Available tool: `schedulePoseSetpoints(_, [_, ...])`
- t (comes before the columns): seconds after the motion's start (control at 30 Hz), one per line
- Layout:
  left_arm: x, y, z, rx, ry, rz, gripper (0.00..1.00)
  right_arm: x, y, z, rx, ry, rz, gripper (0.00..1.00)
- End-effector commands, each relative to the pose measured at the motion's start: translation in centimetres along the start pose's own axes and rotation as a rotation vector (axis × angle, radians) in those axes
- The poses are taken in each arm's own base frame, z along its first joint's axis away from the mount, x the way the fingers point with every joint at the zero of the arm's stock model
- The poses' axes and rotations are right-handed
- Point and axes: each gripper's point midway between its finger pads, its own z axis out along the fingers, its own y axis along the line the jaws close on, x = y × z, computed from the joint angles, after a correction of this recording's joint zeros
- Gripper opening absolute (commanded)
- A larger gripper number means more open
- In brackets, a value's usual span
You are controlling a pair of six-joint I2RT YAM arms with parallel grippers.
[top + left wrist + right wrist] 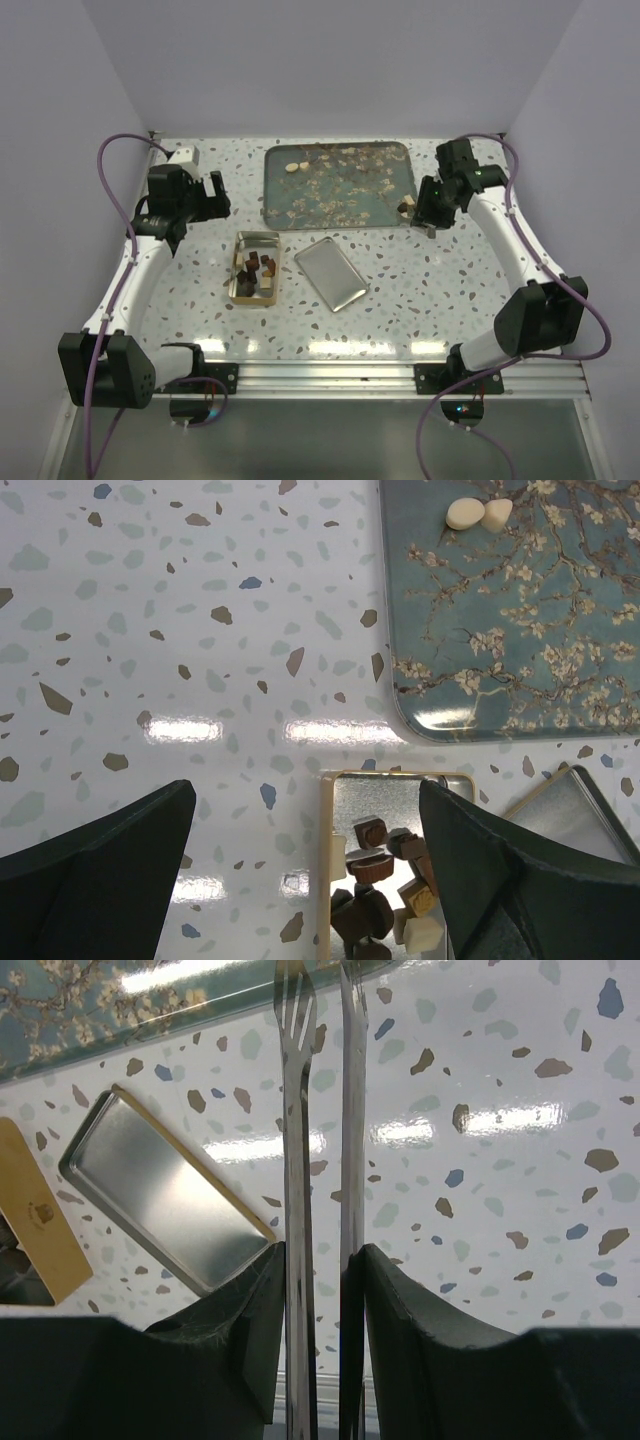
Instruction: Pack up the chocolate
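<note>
The open gold tin (243, 289) sits left of centre and holds several chocolate lumps (256, 267), brown and cream; they also show in the left wrist view (385, 880). Two cream lumps (297, 167) lie on the teal tray (338, 215), also in the left wrist view (478, 513). My left gripper (218, 195) is open and empty, above the table behind the tin. My right gripper (430, 208) is shut on metal tongs (320, 1160). A brown lump (405, 207) sits at the tongs' tip by the tray's right edge; I cannot tell whether it is held.
The tin's lid (331, 273) lies inside up to the right of the tin, also in the right wrist view (160, 1195). The tray carries a pale blossom print. The white tabletop is flecked. Walls close in the back and both sides.
</note>
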Motion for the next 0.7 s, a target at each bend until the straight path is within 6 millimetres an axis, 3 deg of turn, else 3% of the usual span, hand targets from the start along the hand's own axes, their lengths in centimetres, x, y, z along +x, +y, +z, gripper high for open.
schedulePoseSetpoints(0.0, [-1.1, 0.1, -0.3, 0.001, -0.044, -0.002, 1.00, -1.2, -0.7, 0.5, 0.009, -0.045, 0.005, 0.38])
schedulePoseSetpoints(0.67, [-0.9, 0.1, -0.2, -0.001, -0.040, -0.002, 1.00, -1.4, -1.5, 3.4, 0.010, -0.023, 0.067, 0.39])
